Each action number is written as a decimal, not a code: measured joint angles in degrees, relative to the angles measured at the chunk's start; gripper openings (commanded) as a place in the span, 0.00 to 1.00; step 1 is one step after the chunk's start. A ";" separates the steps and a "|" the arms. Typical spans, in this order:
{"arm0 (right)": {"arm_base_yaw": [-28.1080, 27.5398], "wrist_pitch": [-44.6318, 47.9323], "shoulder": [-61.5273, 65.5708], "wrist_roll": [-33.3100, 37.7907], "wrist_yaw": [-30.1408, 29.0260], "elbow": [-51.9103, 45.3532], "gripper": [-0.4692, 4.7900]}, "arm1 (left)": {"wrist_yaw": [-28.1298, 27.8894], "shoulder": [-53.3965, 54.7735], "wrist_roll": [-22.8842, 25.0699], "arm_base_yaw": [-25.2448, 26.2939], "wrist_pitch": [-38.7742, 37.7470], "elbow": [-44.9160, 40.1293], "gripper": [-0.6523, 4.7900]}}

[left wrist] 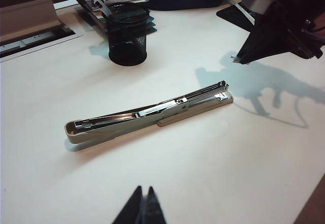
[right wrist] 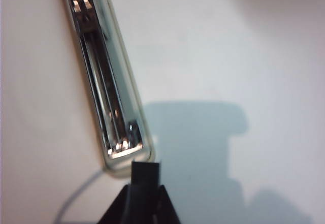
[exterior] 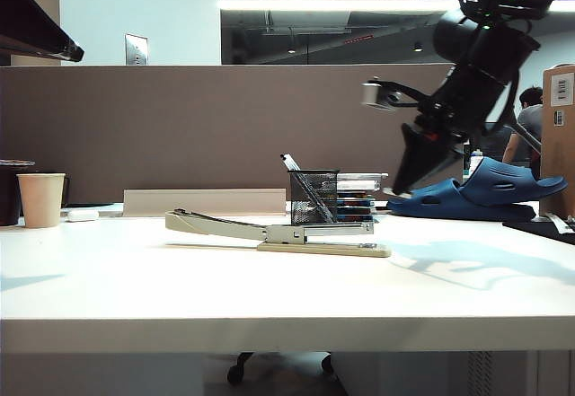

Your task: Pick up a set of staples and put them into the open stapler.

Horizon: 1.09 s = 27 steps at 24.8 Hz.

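Step in hand (judged): carrying the set of staples to the stapler [exterior: 278, 233] for loading; nothing in the magazine yet.

Stapler lies open on the worktop [exterior: 135, 279], arm laid out flat past its hinge, silver magazine channel [right wrist: 104, 97] facing up and bare.

Right gripper [right wrist: 145, 186] hangs above the stapler's base end, tips pointing down at the worktop just off the end of the magazine; jaws almost together, pinching a slim dark strip that sticks out between the tips; I take this to be the set of staples [right wrist: 146, 169], seen end-on; its length cannot be read.

Left gripper [left wrist: 144, 191] sits well clear on the near side of the stapler, above bare worktop; jaws closed together, holding nothing.

To do it well (judgement):
- turn the strip parallel to the channel before lowering; a skewed strip would catch on the magazine walls;
- legs of the staples down, straddling the inner rail;
- lower until the strip rests in the channel, then let go; releasing from height risks a bounce out;
- stapler is not held down; keep sideways push light so it does not slide.

Count:
- stapler: one;
- set of staples: one, in the right jaws; none seen loose beside the stapler;
- black mesh pen holder [exterior: 314, 197]: one, behind the stapler;
- paper cup [exterior: 41, 199]: one, far off the stapler's arm end;
- blue shoes [exterior: 494, 188]: two, beyond the stapler's base end;
- grippers: two.
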 measured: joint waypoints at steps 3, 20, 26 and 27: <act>0.79 2.08 0.00 0.04 -1.92 0.17 0.16 | -0.02 0.00 0.00 0.00 0.02 0.00 0.12; 2.40 7.43 5.01 1.73 -10.62 2.49 0.16 | 0.00 0.00 -0.02 0.00 -0.83 0.00 0.12; 2.40 8.24 6.12 1.73 -11.87 2.64 0.16 | 0.00 0.00 0.00 0.00 -1.81 0.00 0.12; 2.40 8.31 6.56 1.73 -12.11 2.64 0.16 | 0.00 0.00 0.00 0.00 -2.16 0.00 0.12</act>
